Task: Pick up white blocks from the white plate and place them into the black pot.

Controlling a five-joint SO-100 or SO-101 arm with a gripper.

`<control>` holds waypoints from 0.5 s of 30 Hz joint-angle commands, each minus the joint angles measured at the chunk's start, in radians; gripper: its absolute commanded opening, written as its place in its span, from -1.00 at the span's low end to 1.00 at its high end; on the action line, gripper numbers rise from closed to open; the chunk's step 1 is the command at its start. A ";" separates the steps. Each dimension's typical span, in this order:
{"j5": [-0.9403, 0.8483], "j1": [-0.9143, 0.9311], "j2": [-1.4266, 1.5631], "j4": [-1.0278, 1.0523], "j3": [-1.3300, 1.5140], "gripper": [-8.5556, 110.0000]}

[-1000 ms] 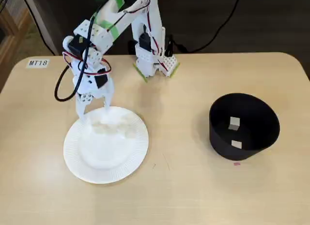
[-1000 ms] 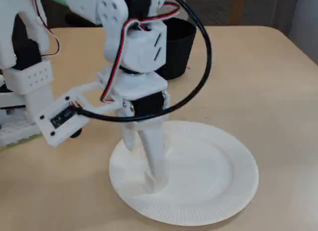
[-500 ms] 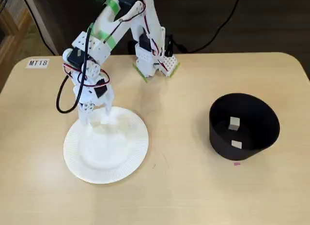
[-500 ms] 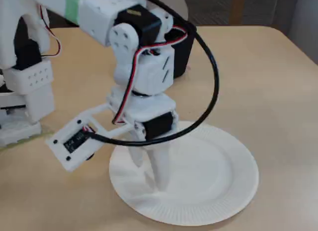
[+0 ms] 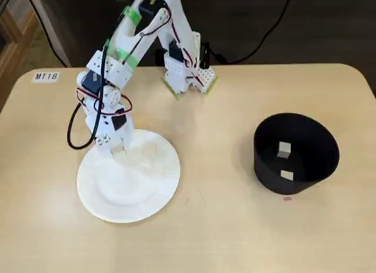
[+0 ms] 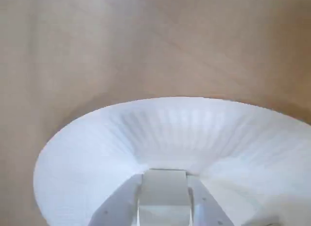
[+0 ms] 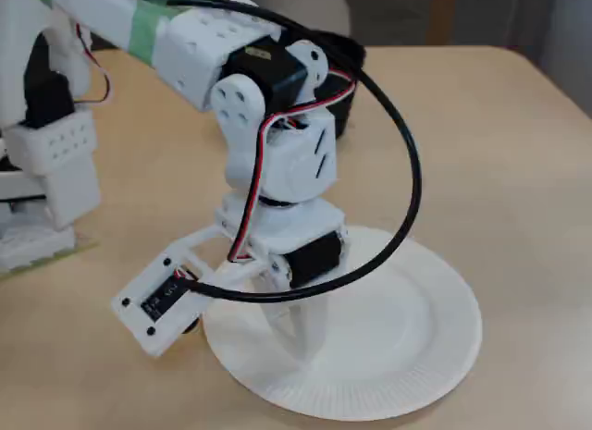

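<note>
White block (image 6: pixel 163 194) pinched between fingers (image 6: pixel 119 206), lower part cropped.

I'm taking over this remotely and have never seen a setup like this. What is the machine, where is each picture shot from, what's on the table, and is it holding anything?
It is a small white tabletop arm whose two-fingered end effector does the grasping.

There are three pictures. A fixed view looks down on the whole table. Another fixed view stands low beside the arm. The wrist view rides on the arm and looks past its fingers.

On the tan table lie a white paper plate and, off to the right in the top-down view, a black pot. Two white blocks already sit inside the pot.

The end effector is down on the plate's near-arm edge. In the wrist view its fingers appear closed around one pale block, still resting on the plate. No other blocks can be made out on the plate.
</note>
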 commanded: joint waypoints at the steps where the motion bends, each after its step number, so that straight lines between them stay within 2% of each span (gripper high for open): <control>1: -0.005 -0.031 0.106 -0.101 -0.028 -0.90; 7: -0.008 -0.120 0.364 -0.293 -0.025 -0.90; 15: -0.117 -0.394 0.699 -0.330 0.032 -0.90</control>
